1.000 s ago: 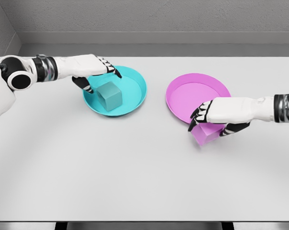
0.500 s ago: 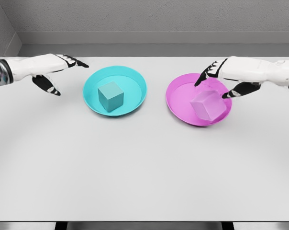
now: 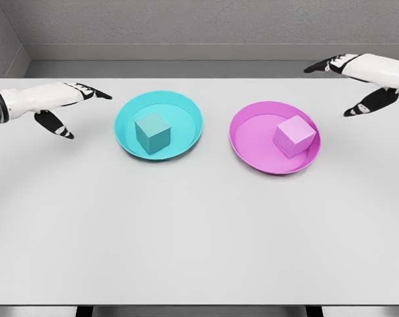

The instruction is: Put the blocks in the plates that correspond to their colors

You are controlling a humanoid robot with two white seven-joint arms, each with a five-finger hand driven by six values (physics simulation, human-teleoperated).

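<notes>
A matte teal cube (image 3: 152,132) is sitting inside the round cyan plate (image 3: 186,105); a pink cube (image 3: 294,135) is resting in the magenta plate (image 3: 249,132). Both hands, left (image 3: 54,99) and right (image 3: 364,72), are hovering with fingers released above the smooth grey surface (image 3: 199,231).

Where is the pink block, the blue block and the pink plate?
pink block (image 3: 295,136), head view, on its front face.
blue block (image 3: 152,133), head view, on its front face.
pink plate (image 3: 252,135), head view, on its bare inside floor, left of the block.
</notes>
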